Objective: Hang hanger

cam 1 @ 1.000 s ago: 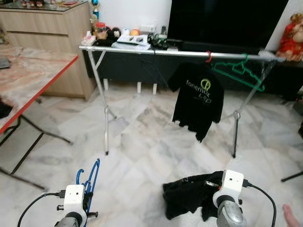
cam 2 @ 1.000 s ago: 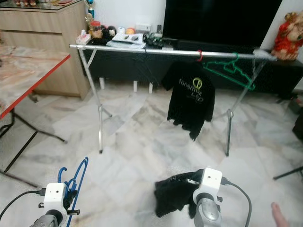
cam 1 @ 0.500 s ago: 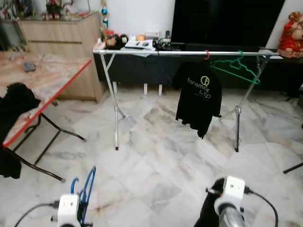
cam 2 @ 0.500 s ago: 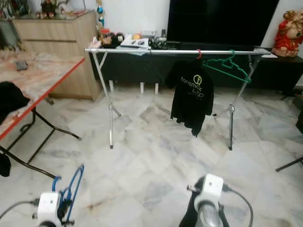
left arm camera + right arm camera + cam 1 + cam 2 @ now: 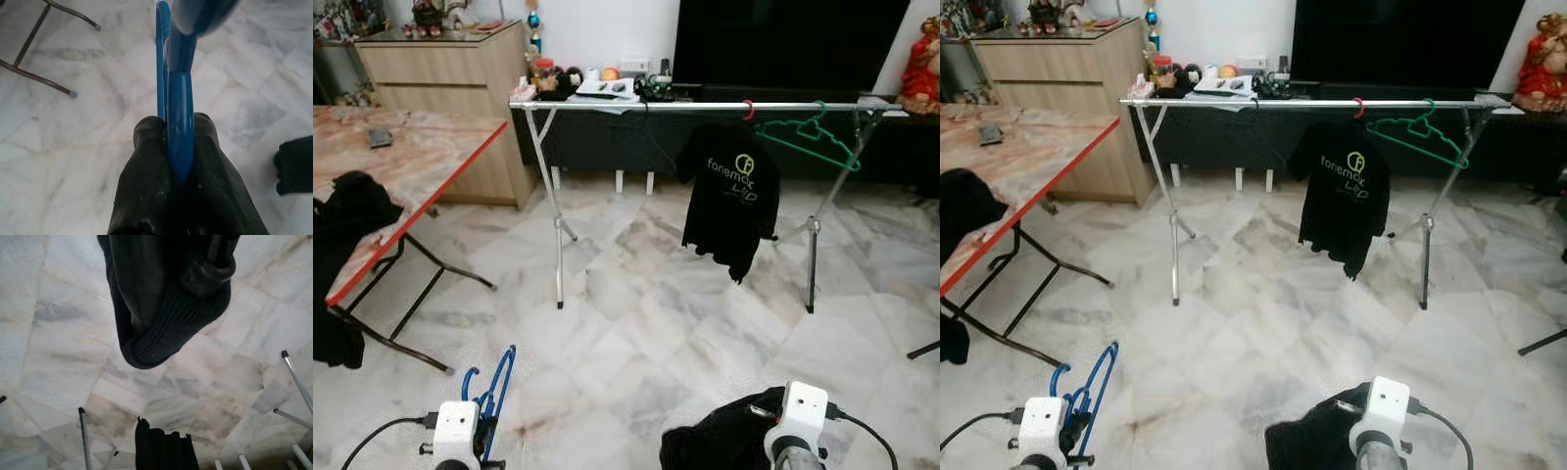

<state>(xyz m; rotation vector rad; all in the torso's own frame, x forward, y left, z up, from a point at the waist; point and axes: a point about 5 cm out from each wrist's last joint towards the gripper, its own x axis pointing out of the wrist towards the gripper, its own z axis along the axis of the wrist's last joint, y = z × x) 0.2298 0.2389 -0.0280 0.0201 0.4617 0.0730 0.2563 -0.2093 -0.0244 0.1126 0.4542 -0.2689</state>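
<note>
A: Far left, item one?
B: Red-edged marble counter (image 5: 411,157), folding legs, a black garment (image 5: 347,211) draped over its near edge. A wooden cabinet (image 5: 450,69) stands behind it

A: Lower left?
B: Left claw (image 5: 178,147), fingers clamped together on a blue hanger (image 5: 494,397). The hanger is held low over the marble floor (image 5: 636,313), hook end up, well apart from the rail

A: Centre?
B: Silver clothes rack (image 5: 558,196), horizontal rail on crossed legs. One black T-shirt (image 5: 732,201) with a pale logo hangs from the rail on a red hanger hook (image 5: 747,110). Just beside it, to the right, a bare green hanger (image 5: 808,142) hangs tilted from the same rail. Behind the rack, a low dark unit carries small clutter, with a large black screen (image 5: 783,44) above

A: Lower right?
B: Right claw (image 5: 195,264), buried in a black ribbed garment (image 5: 724,446) it carries; the cloth bunches around the fingers, so it is gripping that garment, held low above the floor

A: Far right?
B: A red and gold figurine (image 5: 922,69) on the unit's end
</note>
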